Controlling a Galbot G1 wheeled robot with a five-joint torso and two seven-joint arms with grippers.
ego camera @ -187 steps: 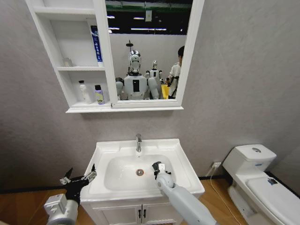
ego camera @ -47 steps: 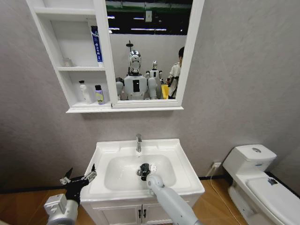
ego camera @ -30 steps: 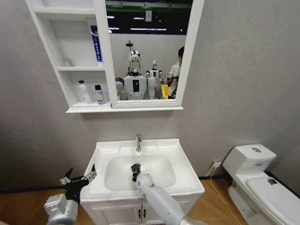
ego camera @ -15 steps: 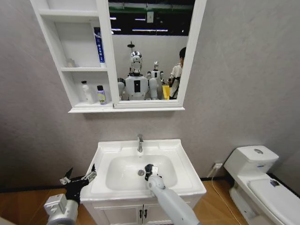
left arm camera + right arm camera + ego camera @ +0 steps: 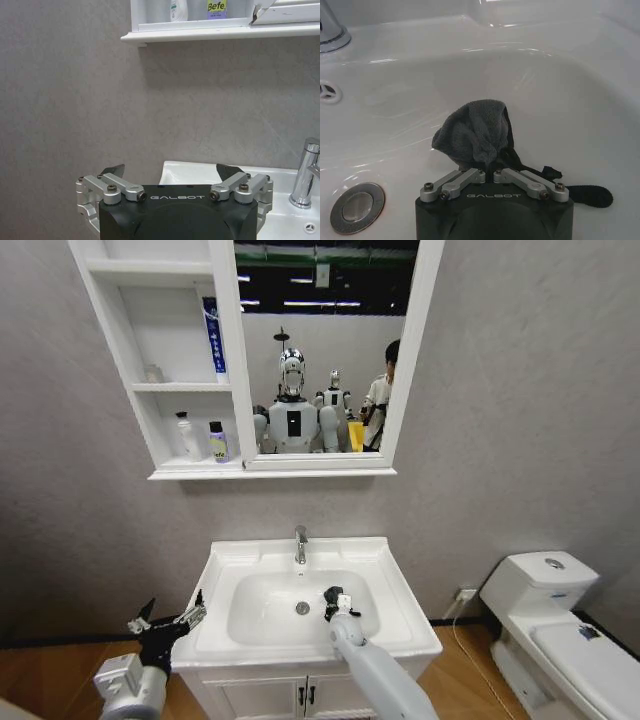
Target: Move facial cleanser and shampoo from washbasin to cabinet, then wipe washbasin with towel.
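Your right gripper [image 5: 487, 170] is clamped on the dark grey towel [image 5: 475, 131], pressing it against the bowl of the washbasin [image 5: 395, 585], just beside the drain [image 5: 303, 608]. Your left gripper [image 5: 170, 620] hangs spread wide off the washbasin's front corner. 2 bottles [image 5: 200, 438] stand in the cabinet [image 5: 130, 360] above the washbasin.

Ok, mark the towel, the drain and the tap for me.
towel [image 5: 472, 130], right wrist view, on the bunched grey cloth.
drain [image 5: 357, 206], right wrist view, on the metal plug.
tap [image 5: 300, 542], head view, on the chrome upright body.
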